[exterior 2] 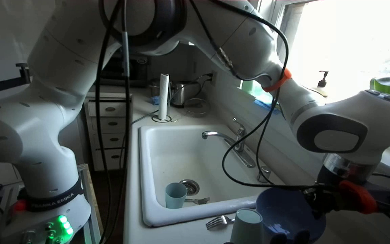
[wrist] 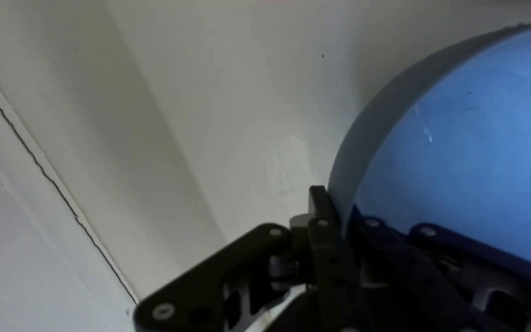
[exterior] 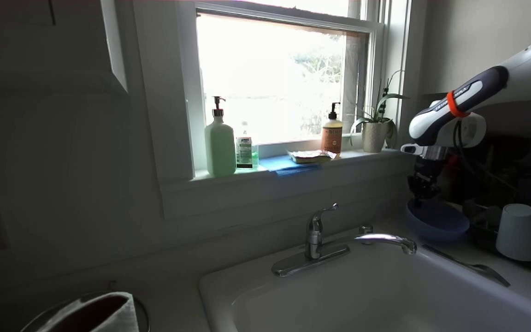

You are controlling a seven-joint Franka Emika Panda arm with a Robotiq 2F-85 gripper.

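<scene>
Counter (exterior 2: 168,234) surrounded the white sink (exterior 2: 178,149). Just beside that sink was the blue bowl (wrist: 459,152): round, so without a long axis, mouth turned mostly upward. My gripper (wrist: 340,212) pinched its rim, fingers (wrist: 318,203) nearly together, one inside, one outside.

Both exterior views sharing sink (exterior 2: 178,149) from opposite ends, wrist view close above bowl (wrist: 477,152)
</scene>
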